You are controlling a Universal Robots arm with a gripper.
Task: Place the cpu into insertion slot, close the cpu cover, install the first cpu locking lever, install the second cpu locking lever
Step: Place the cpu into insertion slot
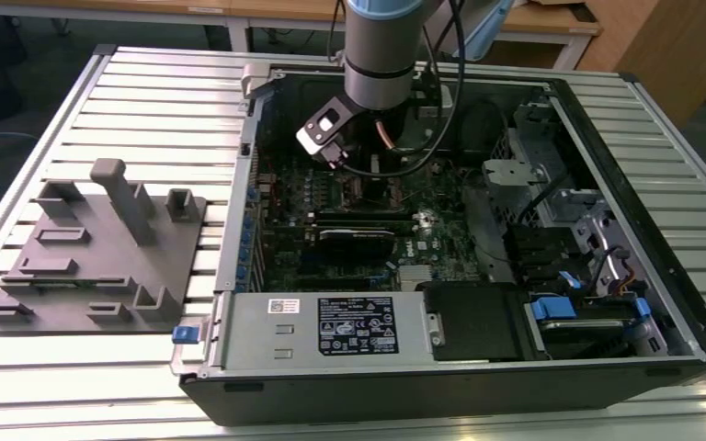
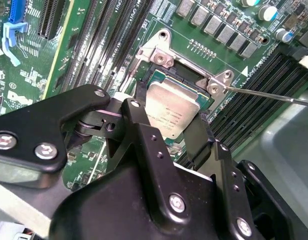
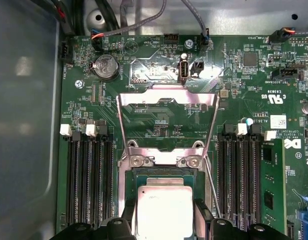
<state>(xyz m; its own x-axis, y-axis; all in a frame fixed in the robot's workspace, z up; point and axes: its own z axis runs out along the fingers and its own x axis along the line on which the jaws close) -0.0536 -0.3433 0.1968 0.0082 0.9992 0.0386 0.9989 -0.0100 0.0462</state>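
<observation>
Silver-grey and flat, the cpu (image 2: 171,111) is clamped between the black fingers (image 2: 140,119) of the gripper (image 2: 167,120), directly over the insertion slot (image 2: 166,77); I cannot tell whether it is seated. The arm (image 1: 381,55) drops steeply from the far side into the open computer case (image 1: 451,397), with its wrist facing down at the green motherboard (image 3: 244,80). The cpu cover (image 3: 166,97) stands swung open just to the right of the slot.

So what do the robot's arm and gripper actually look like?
The arm is a thick silver-grey tube with a pale blue band, and black cables hang beside it. The gripper is matte black: angular linked plates and two slim fingers, dotted with silver screw heads.
</observation>
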